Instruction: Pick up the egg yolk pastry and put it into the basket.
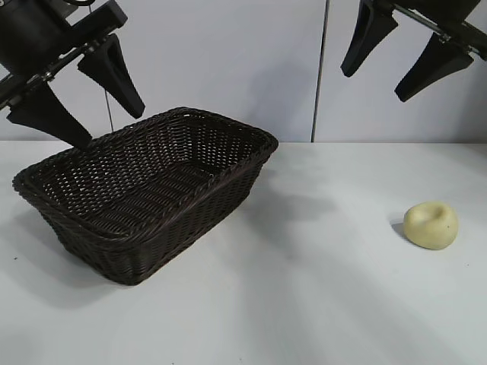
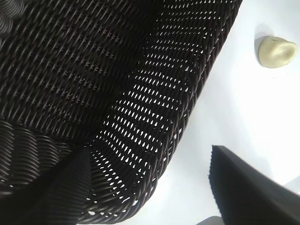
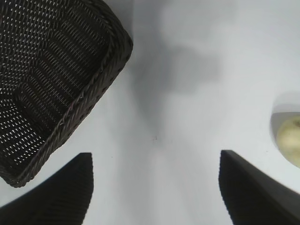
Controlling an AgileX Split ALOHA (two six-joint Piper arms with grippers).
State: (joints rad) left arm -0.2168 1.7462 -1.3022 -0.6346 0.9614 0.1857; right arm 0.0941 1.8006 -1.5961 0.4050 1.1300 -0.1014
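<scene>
The egg yolk pastry [image 1: 431, 224], a small pale yellow bun with a dimple, lies on the white table at the right. It also shows in the left wrist view [image 2: 275, 51] and at the edge of the right wrist view [image 3: 289, 140]. The dark brown wicker basket [image 1: 194, 190] stands at the left, with nothing in it; its rim shows in the right wrist view [image 3: 89, 93] and its wall in the left wrist view [image 2: 154, 117]. My right gripper [image 1: 373, 85] hangs open and empty high above the table, up and left of the pastry. My left gripper [image 1: 114, 129] hangs open and empty over the basket's far left rim.
A white table [image 1: 319, 304] spreads between the basket and the pastry. A pale wall with a vertical seam [image 1: 321, 68] stands behind the table.
</scene>
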